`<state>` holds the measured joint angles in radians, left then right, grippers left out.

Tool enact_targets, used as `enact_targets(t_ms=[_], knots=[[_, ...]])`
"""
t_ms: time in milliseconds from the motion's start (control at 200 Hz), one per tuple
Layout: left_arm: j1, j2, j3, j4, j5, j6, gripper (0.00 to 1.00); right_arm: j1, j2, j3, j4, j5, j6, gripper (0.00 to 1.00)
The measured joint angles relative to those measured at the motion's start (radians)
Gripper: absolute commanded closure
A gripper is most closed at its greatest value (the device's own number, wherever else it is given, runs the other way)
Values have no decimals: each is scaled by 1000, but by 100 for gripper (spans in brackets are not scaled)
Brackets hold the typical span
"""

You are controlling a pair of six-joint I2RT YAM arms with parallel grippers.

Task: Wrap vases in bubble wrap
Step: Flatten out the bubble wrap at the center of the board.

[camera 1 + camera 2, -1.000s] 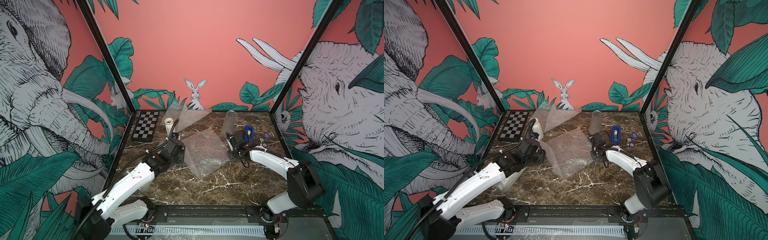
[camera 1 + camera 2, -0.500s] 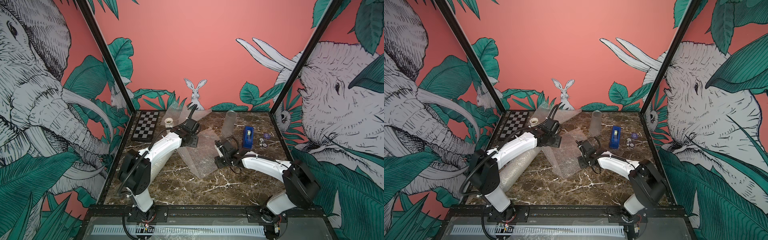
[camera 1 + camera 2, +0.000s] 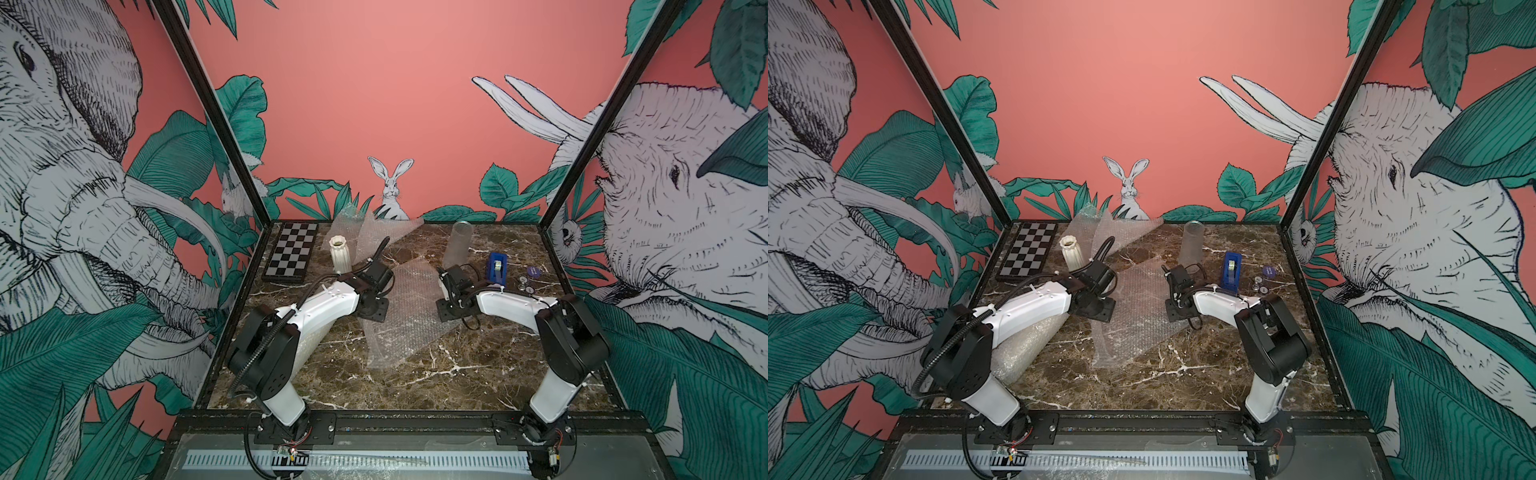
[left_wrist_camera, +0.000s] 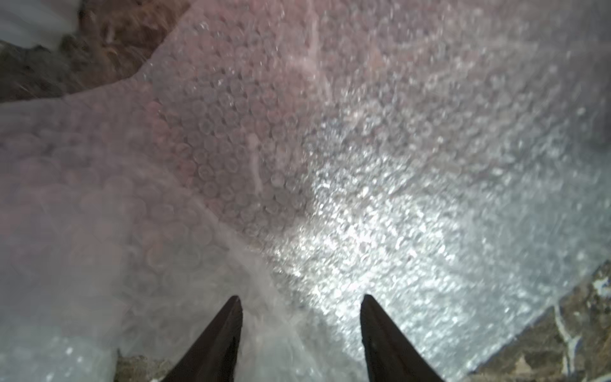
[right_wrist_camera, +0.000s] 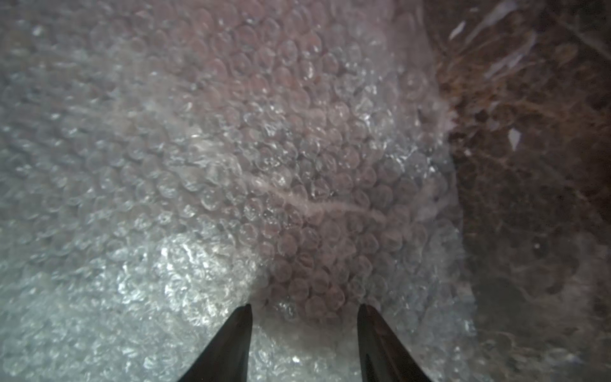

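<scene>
Table (image 3: 415, 386): bubble wrap sheet (image 3: 409, 320) flat at centre. Further sheets (image 3: 374, 230) behind it, at middle of back edge. Chequered board (image 3: 291, 253) in back-left corner. Fluted vase (image 3: 340, 255) standing just right of board. Glass vase (image 3: 457, 245) standing near back edge, right of centre. Tape dispenser (image 3: 497, 268) right of glass vase, slightly nearer front. Small round pieces (image 3: 527, 280) between dispenser and right edge. Wrapped roll (image 3: 1021, 349) near left edge.

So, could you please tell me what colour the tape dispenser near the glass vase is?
The tape dispenser is blue; it shows best in both top views.
</scene>
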<state>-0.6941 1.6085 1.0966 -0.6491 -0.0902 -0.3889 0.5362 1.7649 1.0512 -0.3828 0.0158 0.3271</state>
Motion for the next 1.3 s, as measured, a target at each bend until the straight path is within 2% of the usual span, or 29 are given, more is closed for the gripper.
enact_targets(t_ms=[305, 395, 515, 610, 705, 795, 900, 995, 1185, 1300], knots=[[-167, -161, -175, -13, 46, -92, 43, -62, 45, 99, -16, 29, -82, 45], [-183, -221, -194, -16, 40, -101, 37, -62, 24, 96, -17, 29, -99, 46], [-154, -291, -172, -2, 26, -92, 36, -58, -61, 45, -19, 24, -92, 45], [-82, -240, -115, 25, 26, -65, 35, -51, -169, -28, -22, 25, -62, 44], [-25, -108, -40, 48, 27, -31, 35, -36, -263, -109, -27, 19, -16, 44], [16, 22, 12, 67, 34, -6, 36, -20, -288, -169, -26, 0, 26, 44], [39, 112, 17, 72, 41, 11, 37, -10, -258, -214, -22, -24, 60, 45], [40, 130, 0, 78, 50, 15, 37, -7, -199, -210, -13, -37, 74, 47], [13, 42, -133, 97, 56, -13, 36, -6, -51, -76, -4, -53, 65, 48], [-45, -48, -229, 93, 48, -58, 37, -6, 22, 12, -13, -37, 32, 47]])
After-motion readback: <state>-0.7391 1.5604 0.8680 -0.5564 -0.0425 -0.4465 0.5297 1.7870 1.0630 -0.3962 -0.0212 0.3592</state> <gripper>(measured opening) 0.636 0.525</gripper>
